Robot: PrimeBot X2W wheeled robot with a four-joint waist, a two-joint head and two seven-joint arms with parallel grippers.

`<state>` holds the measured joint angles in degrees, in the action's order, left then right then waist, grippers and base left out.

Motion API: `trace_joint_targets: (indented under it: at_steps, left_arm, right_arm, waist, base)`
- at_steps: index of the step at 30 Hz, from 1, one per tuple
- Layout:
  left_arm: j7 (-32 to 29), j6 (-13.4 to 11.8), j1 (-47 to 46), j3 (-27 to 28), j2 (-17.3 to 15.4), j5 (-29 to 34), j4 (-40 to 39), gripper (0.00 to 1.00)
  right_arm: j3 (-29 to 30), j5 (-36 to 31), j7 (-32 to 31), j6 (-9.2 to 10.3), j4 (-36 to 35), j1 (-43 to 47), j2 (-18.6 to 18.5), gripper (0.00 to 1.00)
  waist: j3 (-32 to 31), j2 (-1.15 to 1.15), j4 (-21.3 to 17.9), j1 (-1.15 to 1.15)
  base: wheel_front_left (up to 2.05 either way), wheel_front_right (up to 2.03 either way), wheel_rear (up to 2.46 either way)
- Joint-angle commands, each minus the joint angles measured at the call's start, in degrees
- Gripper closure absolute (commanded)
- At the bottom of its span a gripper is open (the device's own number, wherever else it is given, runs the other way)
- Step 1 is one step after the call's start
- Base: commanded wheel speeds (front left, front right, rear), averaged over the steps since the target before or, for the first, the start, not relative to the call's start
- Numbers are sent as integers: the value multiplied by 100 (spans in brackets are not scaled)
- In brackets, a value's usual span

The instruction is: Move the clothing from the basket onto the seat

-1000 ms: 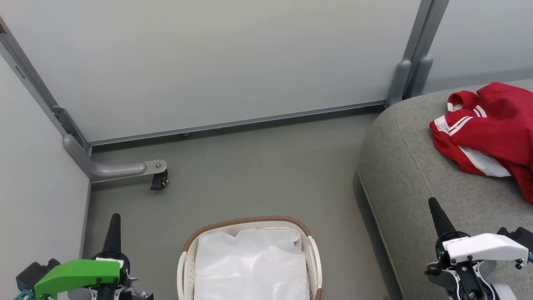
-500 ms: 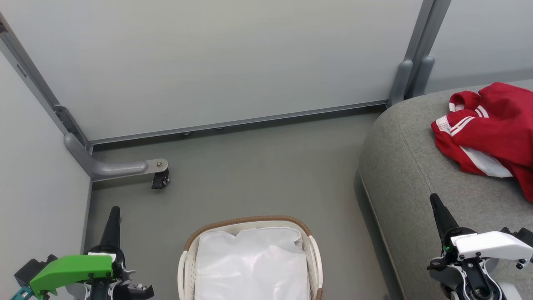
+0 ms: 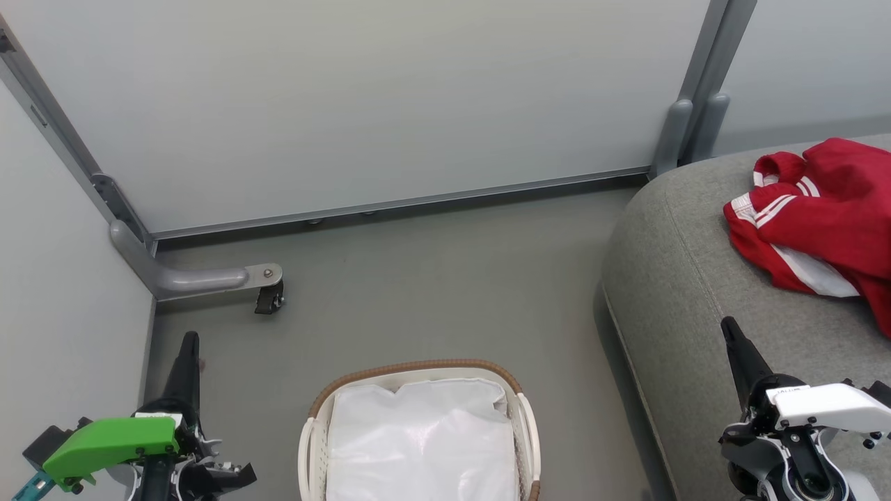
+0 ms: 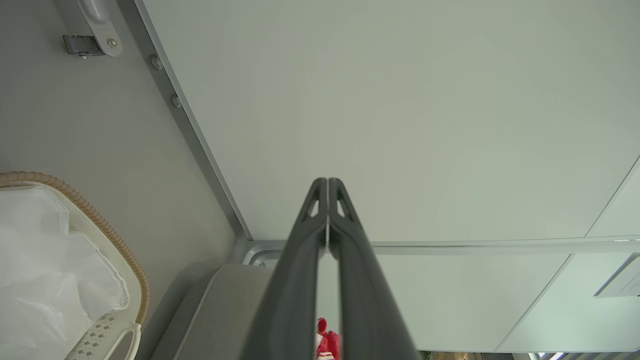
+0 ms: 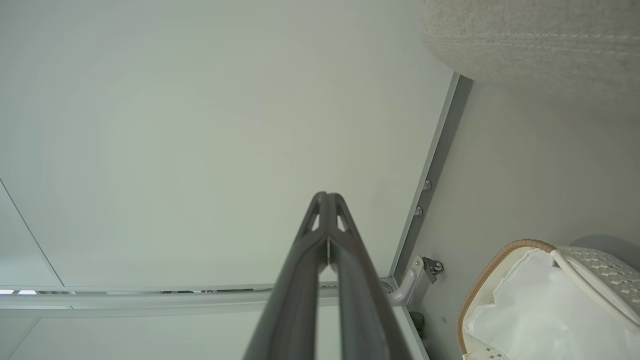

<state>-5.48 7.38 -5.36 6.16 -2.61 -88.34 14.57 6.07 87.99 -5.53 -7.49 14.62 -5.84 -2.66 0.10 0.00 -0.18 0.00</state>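
Head view: red striped fabric clothing (image 3: 835,216) lies on grey upholstered seat (image 3: 682,292); oval white plastic basket (image 3: 418,364) looks emptied; left gripper (image 3: 189,339) and right gripper (image 3: 728,324) pinched closed, empty; task seems done, no further pick needed.

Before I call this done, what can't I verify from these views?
- Basket: head view's bottom edge cuts off its near half; the white liner covers the inside, so anything beneath is hidden.
- Clothing: head view's right edge cuts it off; garment count unclear.
- Left wrist view: the left gripper hides all but a red sliver of the clothing.
- Seat: runs off head view's right edge.
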Motion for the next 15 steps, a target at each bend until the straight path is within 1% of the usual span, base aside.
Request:
trace_joint_targets:
  at_steps: [1, 9, 15]
  left_arm:
    - [-39, 19, -87, 31, -45, -100, -34, 100]
    - [-110, 21, -130, 48, -46, -403, -64, 100]
    - [-129, 20, -116, 48, -46, -419, -62, 100]
  right_arm:
    - [26, 113, -30, 0, -37, -58, -34, 100]
    - [59, 427, -114, 0, -74, -60, -36, 100]
    - [59, 452, -121, 0, -76, -59, -36, 100]
  waist:
    - [1, 0, 2, 0]
    - [7, 0, 15, 0]
    - [8, 0, 18, 0]
  base:
    - [0, 0, 0]
    - [0, 0, 0]
    - [0, 0, 0]
